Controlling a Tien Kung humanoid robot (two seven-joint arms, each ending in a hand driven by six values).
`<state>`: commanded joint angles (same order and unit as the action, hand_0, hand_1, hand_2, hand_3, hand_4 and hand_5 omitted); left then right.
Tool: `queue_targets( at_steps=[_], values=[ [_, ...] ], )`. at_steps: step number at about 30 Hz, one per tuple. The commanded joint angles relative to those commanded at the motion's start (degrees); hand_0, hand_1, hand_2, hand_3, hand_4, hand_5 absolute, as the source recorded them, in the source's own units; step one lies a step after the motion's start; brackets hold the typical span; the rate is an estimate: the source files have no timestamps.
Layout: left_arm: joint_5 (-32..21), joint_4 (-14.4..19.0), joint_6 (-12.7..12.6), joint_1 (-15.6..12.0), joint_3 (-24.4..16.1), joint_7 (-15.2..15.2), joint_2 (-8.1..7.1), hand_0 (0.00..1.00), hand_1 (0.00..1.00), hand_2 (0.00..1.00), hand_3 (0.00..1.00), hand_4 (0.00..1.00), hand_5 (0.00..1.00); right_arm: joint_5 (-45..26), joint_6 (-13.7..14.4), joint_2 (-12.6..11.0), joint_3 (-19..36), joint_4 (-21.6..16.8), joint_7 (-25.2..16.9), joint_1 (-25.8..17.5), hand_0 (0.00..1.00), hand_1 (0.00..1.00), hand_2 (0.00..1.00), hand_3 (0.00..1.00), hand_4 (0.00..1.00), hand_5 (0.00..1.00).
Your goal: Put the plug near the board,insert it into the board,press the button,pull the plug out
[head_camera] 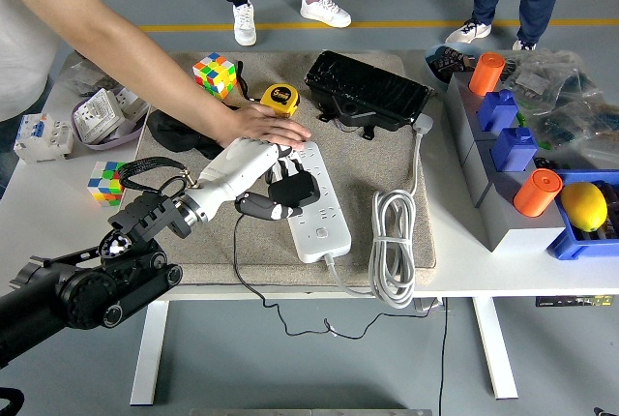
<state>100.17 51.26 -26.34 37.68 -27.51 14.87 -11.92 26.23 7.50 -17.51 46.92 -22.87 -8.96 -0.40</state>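
— Where's the plug (293, 190)?
— Over the white power board (314, 203), left hand (259, 176) curled tight around it, its cable trailing off the desk (464, 242) edge.
— And the far end of the board?
— A person's hand (261, 128) lies flat on it, beside the yellow tape measure (280, 99).

On the bench (58, 232) lies a mat (358, 169) carrying the power strip (317, 213); its coiled cable (395, 242) lies to the right, the tape measure (280, 98) and Rubik's cube (215, 74) behind.
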Motion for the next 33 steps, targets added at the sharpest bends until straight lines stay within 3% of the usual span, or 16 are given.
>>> queue_targets(
  at_steps=[6,13,33],
  values=[
    [0.52,-2.16,0.42,0.83,0.35,-0.80,0.58,0.260,0.316,0.391,0.539,0.802,0.002,0.17,-0.02,0.09,0.41,-0.09,0.00,-0.01,0.599,0.591,0.547,0.546,0.774,0.290],
    [0.32,-3.25,0.61,0.80,0.36,-0.39,0.23,0.257,0.317,0.394,0.539,0.806,0.002,0.28,-0.02,0.10,0.67,-0.12,-0.05,-0.10,0.596,0.591,0.547,0.546,0.773,0.290],
    [0.39,-3.08,1.75,-0.09,-0.54,0.56,-0.88,0.262,0.340,0.409,0.539,0.812,0.002,0.68,-0.08,0.26,1.20,-0.39,-0.10,-0.10,0.598,0.591,0.547,0.546,0.775,0.291]
  ],
)
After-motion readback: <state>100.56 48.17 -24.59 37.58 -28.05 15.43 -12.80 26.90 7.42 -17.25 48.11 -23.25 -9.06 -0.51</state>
